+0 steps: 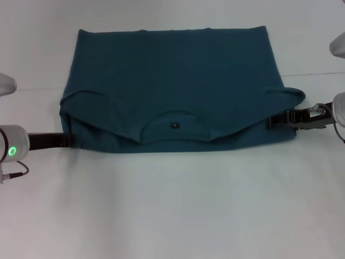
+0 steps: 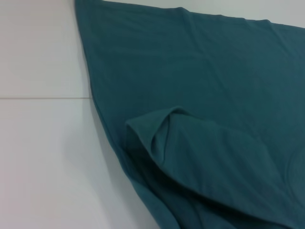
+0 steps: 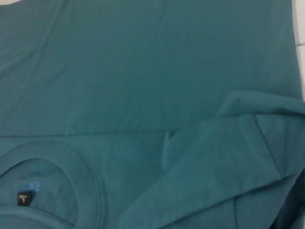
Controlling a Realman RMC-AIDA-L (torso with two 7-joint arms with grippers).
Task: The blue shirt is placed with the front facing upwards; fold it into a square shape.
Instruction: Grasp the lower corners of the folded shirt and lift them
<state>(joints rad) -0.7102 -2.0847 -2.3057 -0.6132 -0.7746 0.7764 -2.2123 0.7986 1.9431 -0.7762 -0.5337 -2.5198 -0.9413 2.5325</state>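
Shirt lies folded on the table, collar nearest; left gripper pinches a near corner and right gripper is open

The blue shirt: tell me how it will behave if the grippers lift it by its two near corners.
The blue shirt will probably sag between the left gripper and right gripper, since it already lies in soft folds. The loose sleeve curling over itself suggests limp cloth that may unfold when raised. It looks light, so it should drag easily across the white table.
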